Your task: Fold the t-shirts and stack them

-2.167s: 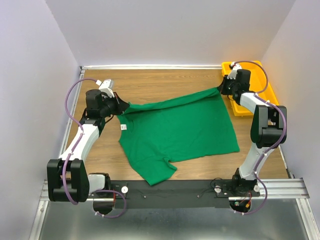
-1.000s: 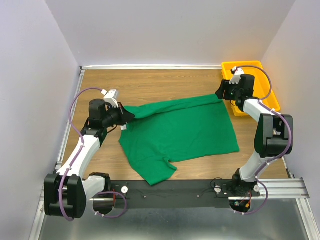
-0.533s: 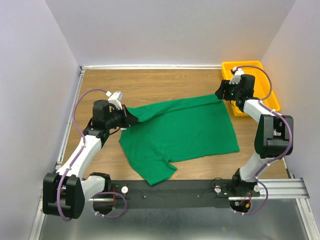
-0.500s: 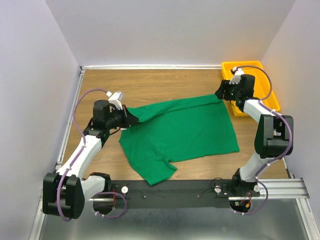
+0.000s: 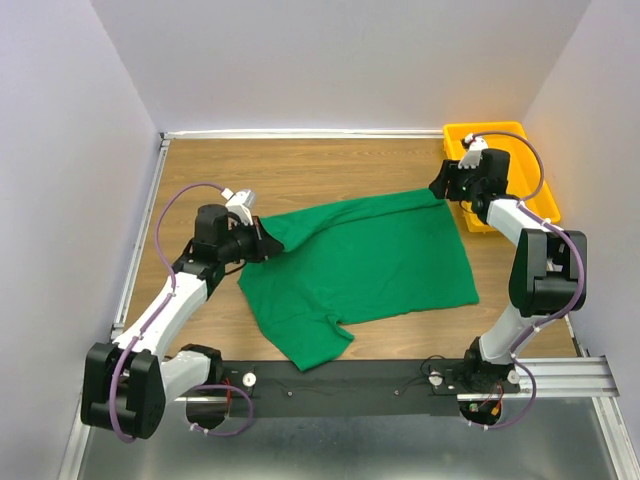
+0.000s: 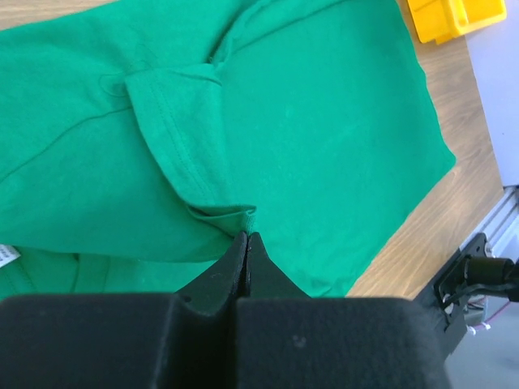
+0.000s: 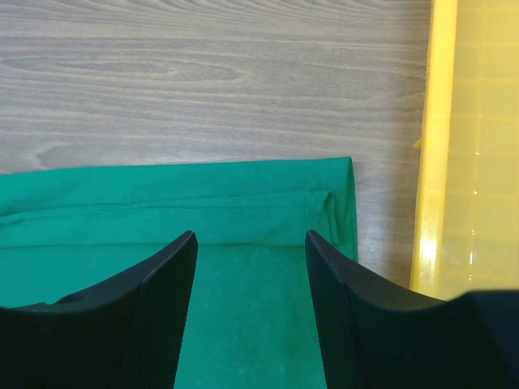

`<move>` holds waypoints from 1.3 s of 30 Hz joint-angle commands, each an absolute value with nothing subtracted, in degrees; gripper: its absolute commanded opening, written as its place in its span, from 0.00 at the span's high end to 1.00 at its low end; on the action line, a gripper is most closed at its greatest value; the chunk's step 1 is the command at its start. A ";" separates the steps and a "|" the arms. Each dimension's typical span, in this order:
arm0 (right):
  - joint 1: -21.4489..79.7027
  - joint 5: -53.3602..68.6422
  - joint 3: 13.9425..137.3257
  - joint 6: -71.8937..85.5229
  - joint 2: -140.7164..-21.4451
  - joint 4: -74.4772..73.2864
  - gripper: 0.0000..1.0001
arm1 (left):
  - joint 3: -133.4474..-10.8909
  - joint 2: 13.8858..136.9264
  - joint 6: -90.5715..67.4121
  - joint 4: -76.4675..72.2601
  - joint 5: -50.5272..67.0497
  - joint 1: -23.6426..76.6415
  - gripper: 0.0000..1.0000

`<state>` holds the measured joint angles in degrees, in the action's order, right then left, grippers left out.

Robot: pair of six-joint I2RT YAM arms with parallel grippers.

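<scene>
A green t-shirt (image 5: 375,255) lies spread on the wooden table, one sleeve pointing toward the near edge. My left gripper (image 5: 268,240) is shut on the shirt's left sleeve hem and holds it lifted over the shirt's left side. In the left wrist view the closed jaw tips (image 6: 246,236) pinch a fold of green cloth (image 6: 227,215), and a white label (image 6: 6,255) peeks out at the left edge. My right gripper (image 5: 441,188) hovers open above the shirt's far right corner. Its fingers (image 7: 250,240) stand wide apart over the hem (image 7: 243,203), with nothing between them.
A yellow plastic tray (image 5: 520,140) stands at the back right corner, close beside the right gripper; its rim (image 7: 428,146) runs just right of the shirt's corner. White walls enclose three sides. A metal rail (image 5: 560,375) runs along the near edge.
My left gripper has travelled rightward and slightly nearer, dragging the shirt's left edge over the body of the shirt. Over the last second the right arm has stayed still.
</scene>
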<state>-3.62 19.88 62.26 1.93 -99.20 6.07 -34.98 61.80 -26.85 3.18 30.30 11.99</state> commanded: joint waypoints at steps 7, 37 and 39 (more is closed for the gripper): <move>-4.04 21.80 61.87 1.85 -97.03 4.22 0.37 | -38.31 63.99 -28.39 17.74 27.88 21.88 0.25; -3.52 9.85 88.85 -2.99 -119.79 -21.88 0.54 | -40.26 63.19 -34.54 8.97 12.66 21.36 0.07; -3.52 9.58 89.73 -3.34 -120.58 -21.80 0.54 | -39.73 62.93 -34.63 8.88 12.83 21.36 0.07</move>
